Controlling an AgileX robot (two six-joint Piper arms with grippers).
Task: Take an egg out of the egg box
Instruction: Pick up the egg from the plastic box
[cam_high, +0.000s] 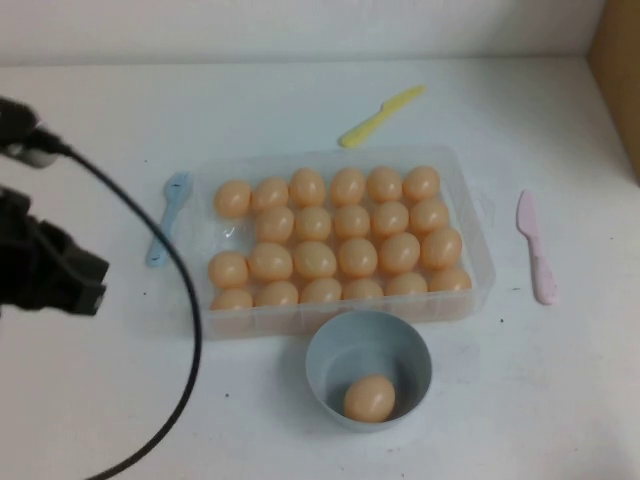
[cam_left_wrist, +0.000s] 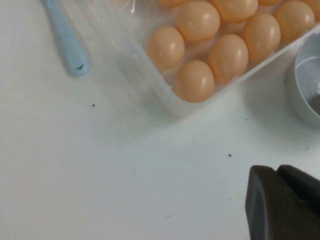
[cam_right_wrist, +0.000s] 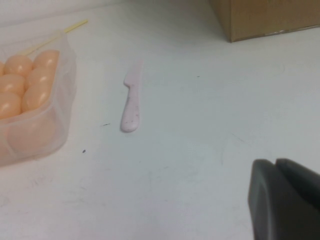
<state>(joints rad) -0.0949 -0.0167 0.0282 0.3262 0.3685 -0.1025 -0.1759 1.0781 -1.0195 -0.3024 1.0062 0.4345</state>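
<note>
Egg (cam_high: 369, 397), peach-orange and glossy, is lying in the blue-grey bowl (cam_high: 325, 350) at 6 o'clock of the egg box (cam_high: 478, 240), whose clear tray is holding matching eggs. Left gripper (cam_high: 50, 270) is hovering at 9 o'clock, fingers closed and empty. Right gripper (cam_right_wrist: 285, 200) is hanging over bare table (cam_right_wrist: 200, 150) with fingers together.

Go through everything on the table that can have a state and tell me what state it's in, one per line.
egg box: lidless, nearly full, one cell empty
bowl: upright, one egg inside
left pincer: shut, empty, over bare table left of box
right pincer: shut, empty, over table right of box
</note>
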